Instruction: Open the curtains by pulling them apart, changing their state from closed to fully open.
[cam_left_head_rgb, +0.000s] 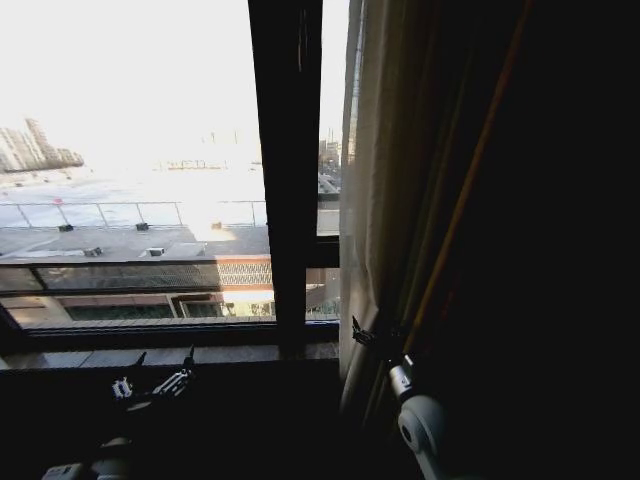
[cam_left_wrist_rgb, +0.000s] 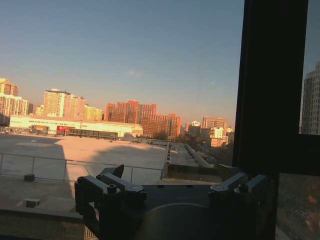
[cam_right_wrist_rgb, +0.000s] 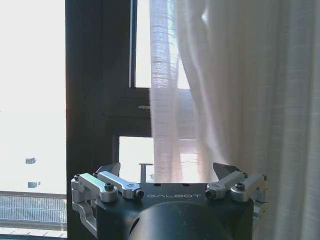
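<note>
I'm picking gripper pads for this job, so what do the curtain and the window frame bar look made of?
The curtain looks like a sheer, off-white woven fabric, linen-like: daylight passes through its edge and it hangs in soft pleats. The window frame bar looks like dark, smooth, matte painted metal, though wood can't be ruled out.

I see the curtain (cam_right_wrist_rgb: 235, 100) as sheer, finely woven off-white cloth; my right gripper (cam_right_wrist_rgb: 170, 170) shows brushed metal links on matt black housing; the window frame (cam_right_wrist_rgb: 95, 100) looks matt dark.

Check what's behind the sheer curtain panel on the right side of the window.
Through the curtain the dark window frame crossbar and bright glass show faintly. Farther right its thicker folds cover whatever is behind. The right pincer is open just before it.
</note>
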